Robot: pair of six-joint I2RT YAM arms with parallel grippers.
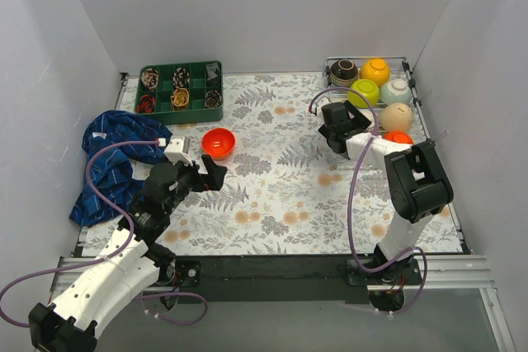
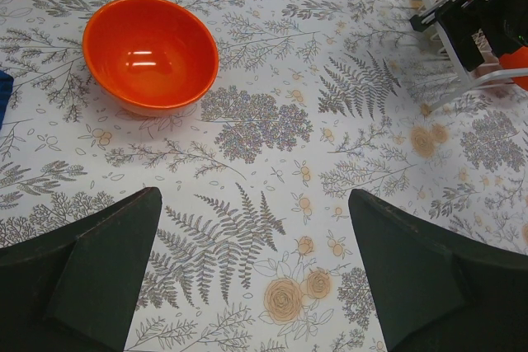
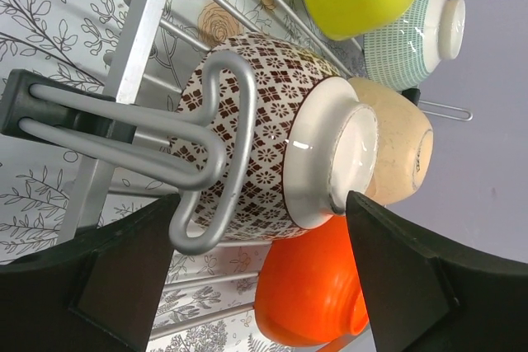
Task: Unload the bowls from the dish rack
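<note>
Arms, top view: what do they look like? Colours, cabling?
Both have white links and black joint housings. A lilac cable loops along each, left arm and right arm. The fingers are dark, matte, wedge-shaped blocks. No markings legible.

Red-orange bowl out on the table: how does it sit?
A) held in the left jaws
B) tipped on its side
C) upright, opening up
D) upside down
C: the red-orange bowl stands upright on the table, its glossy inside showing.
</note>
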